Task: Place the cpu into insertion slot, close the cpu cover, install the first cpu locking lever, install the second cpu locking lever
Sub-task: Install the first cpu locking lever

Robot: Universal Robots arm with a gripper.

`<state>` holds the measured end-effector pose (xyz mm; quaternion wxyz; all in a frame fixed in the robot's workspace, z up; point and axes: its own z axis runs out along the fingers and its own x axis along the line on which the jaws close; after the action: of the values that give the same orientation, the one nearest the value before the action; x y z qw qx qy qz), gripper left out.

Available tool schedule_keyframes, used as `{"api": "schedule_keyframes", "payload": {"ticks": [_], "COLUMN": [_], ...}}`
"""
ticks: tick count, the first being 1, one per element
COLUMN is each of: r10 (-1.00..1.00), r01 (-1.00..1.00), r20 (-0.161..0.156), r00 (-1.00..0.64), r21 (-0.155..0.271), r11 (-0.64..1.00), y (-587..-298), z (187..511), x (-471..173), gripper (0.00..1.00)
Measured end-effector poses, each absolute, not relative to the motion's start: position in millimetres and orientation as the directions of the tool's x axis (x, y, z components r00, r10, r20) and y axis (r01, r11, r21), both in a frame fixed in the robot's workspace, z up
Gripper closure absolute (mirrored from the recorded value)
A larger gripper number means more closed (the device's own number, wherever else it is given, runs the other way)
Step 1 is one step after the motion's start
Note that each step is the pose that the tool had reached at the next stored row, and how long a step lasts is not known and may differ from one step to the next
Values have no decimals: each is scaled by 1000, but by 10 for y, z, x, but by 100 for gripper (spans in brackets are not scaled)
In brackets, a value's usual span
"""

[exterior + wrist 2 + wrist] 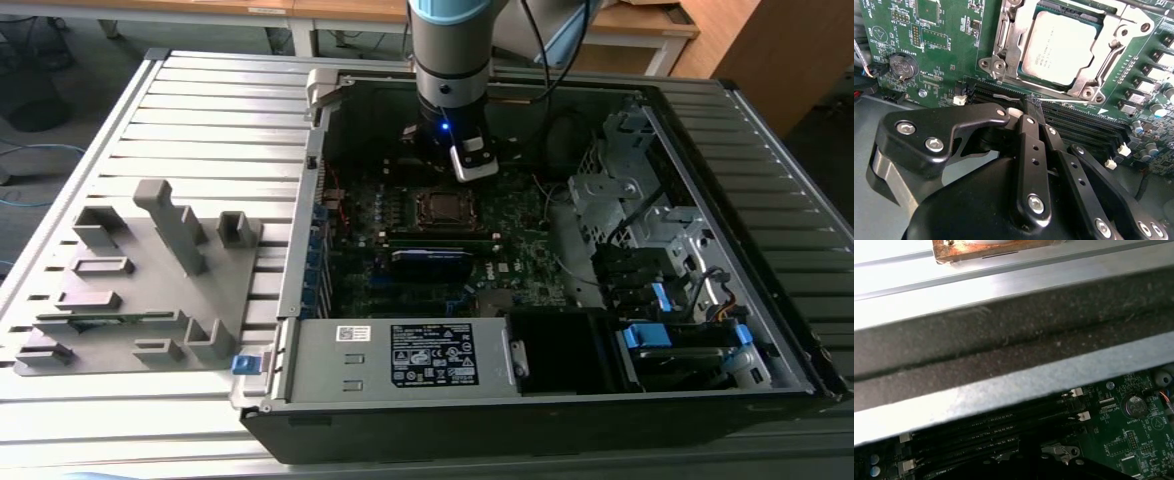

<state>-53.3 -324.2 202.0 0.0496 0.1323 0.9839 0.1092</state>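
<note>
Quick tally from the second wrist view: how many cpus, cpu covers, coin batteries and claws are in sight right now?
cpu: 1
cpu cover: 1
coin battery: 1
claw: 1
Total: 4

The arm (pixel 454 45) points straight down, fingers of its pincer (pixel 1030 106) pressed together.
</note>
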Motion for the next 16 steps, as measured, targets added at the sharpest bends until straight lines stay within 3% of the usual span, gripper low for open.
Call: {"api": "schedule_keyframes", "payload": {"ticks": [16], "r10": [272], "r01": [247], "r20": [-77], "r00": [-959], "r21": [237], "r11": [940], "y": [-3241], "z": [2000], "x": [-551], "gripper": [89]}}
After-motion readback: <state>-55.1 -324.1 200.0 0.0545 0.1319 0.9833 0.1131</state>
